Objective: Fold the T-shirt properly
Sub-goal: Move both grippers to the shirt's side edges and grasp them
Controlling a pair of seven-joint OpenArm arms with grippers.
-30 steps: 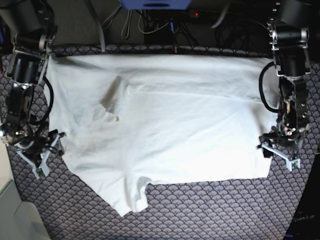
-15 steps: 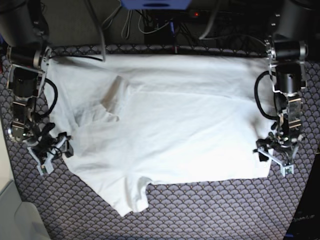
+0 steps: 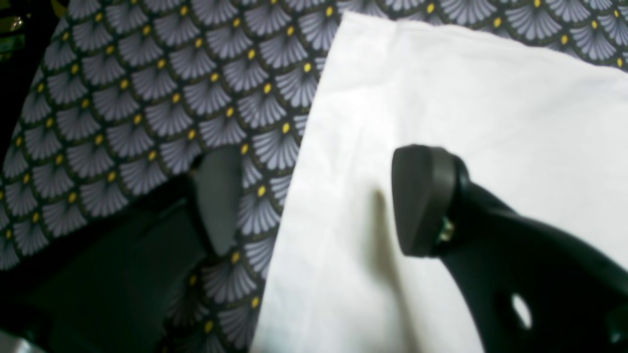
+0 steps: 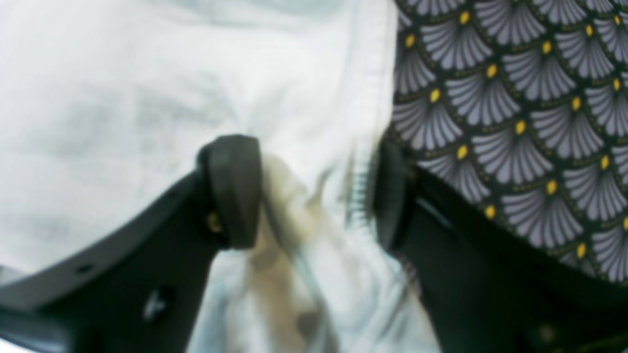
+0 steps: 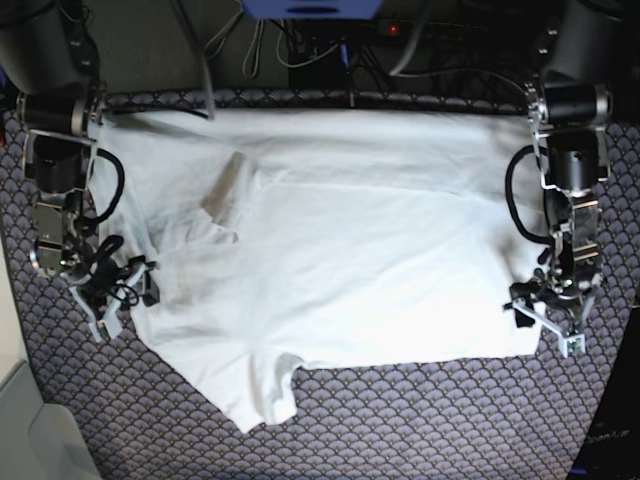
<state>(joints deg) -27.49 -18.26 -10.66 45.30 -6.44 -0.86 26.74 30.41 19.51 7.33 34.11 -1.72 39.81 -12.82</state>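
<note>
The white T-shirt point(image 5: 350, 240) lies spread on the purple-grey scallop cloth point(image 5: 420, 420), one sleeve pointing to the front. My right gripper point(image 5: 125, 292) sits at the shirt's left edge. In the right wrist view its fingers point(image 4: 233, 191) stand apart, with a bunched hem of the T-shirt point(image 4: 314, 211) between them. My left gripper point(image 5: 545, 322) is at the shirt's front right corner. In the left wrist view the left gripper point(image 3: 319, 201) is open and straddles the T-shirt's point(image 3: 441, 88) straight edge, one finger over the shirt and the other over the patterned cloth point(image 3: 147, 108).
Cables point(image 5: 300, 45) and a blue box point(image 5: 310, 8) lie behind the cloth's far edge. A white surface point(image 5: 30, 430) shows at the front left corner. Patterned cloth stretches bare in front of the shirt.
My right gripper slid in onto the shirt's left edge and its jaws have narrowed around the hem. My left gripper crept slightly inward and toward the front corner, still open.
</note>
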